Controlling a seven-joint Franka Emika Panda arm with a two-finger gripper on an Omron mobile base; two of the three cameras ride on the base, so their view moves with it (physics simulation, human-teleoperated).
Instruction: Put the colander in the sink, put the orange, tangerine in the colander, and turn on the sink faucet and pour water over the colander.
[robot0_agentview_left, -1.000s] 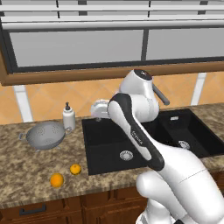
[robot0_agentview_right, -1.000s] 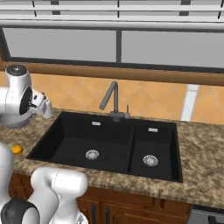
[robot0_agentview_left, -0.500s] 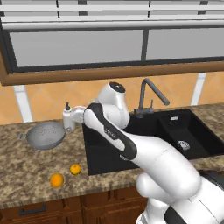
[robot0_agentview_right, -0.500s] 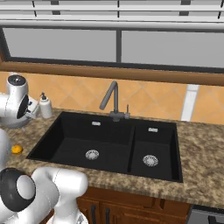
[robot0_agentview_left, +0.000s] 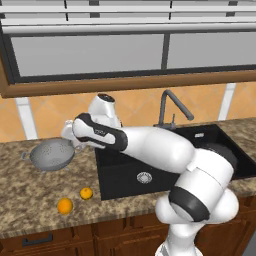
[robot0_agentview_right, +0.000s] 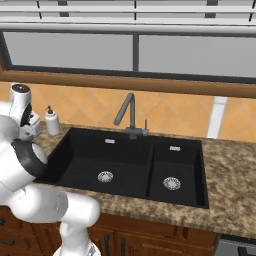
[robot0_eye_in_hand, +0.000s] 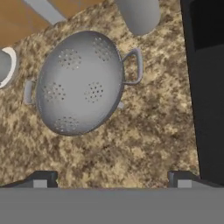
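The colander (robot0_eye_in_hand: 81, 83), which we find upright on the speckled granite tabletop (robot0_agentview_left: 30, 195) to the left of the sink (robot0_agentview_right: 130, 165), sits apart from the basin edge and is empty, its grey perforated bowl showing clusters of small holes and a loop handle on each side of the rim. Going from largest down, we see the tabletop running along the tiled wall below a wide window (robot0_agentview_right: 135, 50), and set into it the black double-basin sink, a round steel drain at the bottom of each basin and both basins dry. Our white arm (robot0_agentview_left: 150, 150) reaches leftward across the front of the sink, and its hand hangs above the stretch of tabletop between colander and sink; in the hand view the jaws stand wide apart with nothing between them, the colander lying ahead of them and untouched. The dark gooseneck faucet (robot0_agentview_right: 127, 112) rises behind the divider of the two basins, its spout angled over the left one. A white soap bottle (robot0_agentview_right: 51, 121) stands against the wall just behind the colander. Nearer the front edge of the tabletop lie the orange (robot0_agentview_left: 64, 205) and, close beside it, the smaller tangerine (robot0_agentview_left: 86, 193), both well apart from the colander.
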